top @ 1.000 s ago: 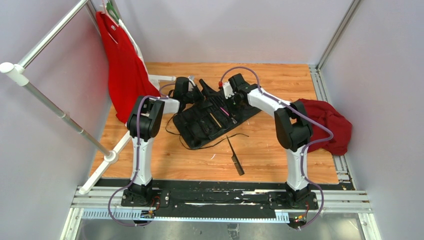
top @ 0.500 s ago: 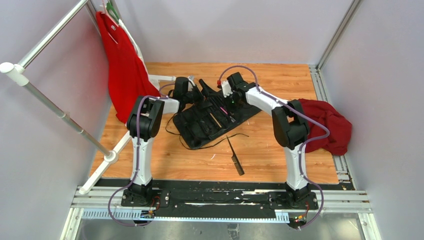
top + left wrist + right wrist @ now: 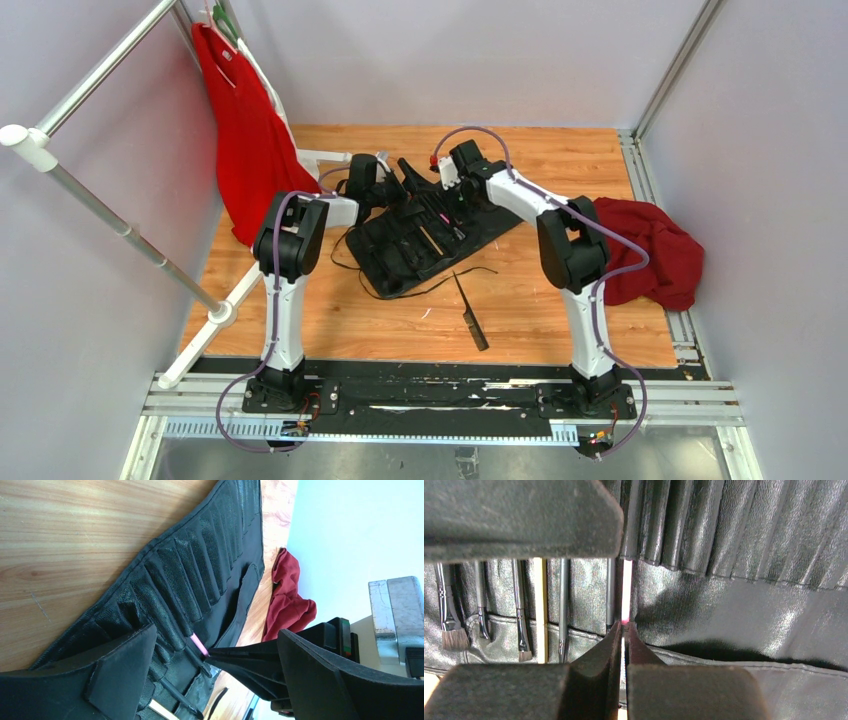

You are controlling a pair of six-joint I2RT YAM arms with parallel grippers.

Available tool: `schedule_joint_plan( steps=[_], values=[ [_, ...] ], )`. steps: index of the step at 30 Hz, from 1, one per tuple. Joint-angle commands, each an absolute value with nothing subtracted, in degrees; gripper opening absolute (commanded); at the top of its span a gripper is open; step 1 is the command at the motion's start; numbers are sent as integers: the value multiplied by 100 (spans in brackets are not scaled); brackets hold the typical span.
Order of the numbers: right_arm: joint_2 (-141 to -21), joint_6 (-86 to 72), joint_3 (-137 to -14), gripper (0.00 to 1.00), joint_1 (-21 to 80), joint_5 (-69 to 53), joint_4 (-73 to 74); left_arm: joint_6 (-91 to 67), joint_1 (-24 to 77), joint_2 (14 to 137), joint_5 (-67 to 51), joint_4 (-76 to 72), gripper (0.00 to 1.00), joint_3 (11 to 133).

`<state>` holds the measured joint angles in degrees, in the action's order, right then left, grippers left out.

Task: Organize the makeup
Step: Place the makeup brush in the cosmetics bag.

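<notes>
The right gripper is closed on the pink brush; both fingers pinch the lower end of its shaft at the centre of the right wrist view. The upper part of the pink brush sits in a slot of the black brush roll, which fills that frame. To the left of the pink brush, more brushes stand side by side in the roll's slots: several black ones and one with a tan shaft. Their bristle ends point toward the bottom of the frame. The left gripper is wide open, with one finger at the lower left of the left wrist view and the other at the lower right. Nothing is clamped between them. In that view the roll runs diagonally across the wooden table, and the pink brush shows near the bottom centre with the right gripper's tips on it. In the top view, both grippers meet over the roll at the centre of the table, left gripper at its upper left and right gripper at its upper edge. One loose black comb lies on the table below the roll, apart from it. A dark red cloth lies at the right edge, and a red garment hangs from a rack at the upper left.
</notes>
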<state>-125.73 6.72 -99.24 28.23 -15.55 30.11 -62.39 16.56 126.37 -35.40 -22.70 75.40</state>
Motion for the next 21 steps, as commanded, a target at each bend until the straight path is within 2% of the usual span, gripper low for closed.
schedule_joint_plan(
  steps=[1, 21],
  values=[
    [-12763, 694, -10204, 1, 2742, -1678, 3076, -6073, 1551, 12647, -3454, -1729, 98, 7304],
    [-13040, 615, -10595, 1, 2804, -1837, 3076, -6063, 1556, 12649, -3472, -1731, 98, 7291]
  ],
)
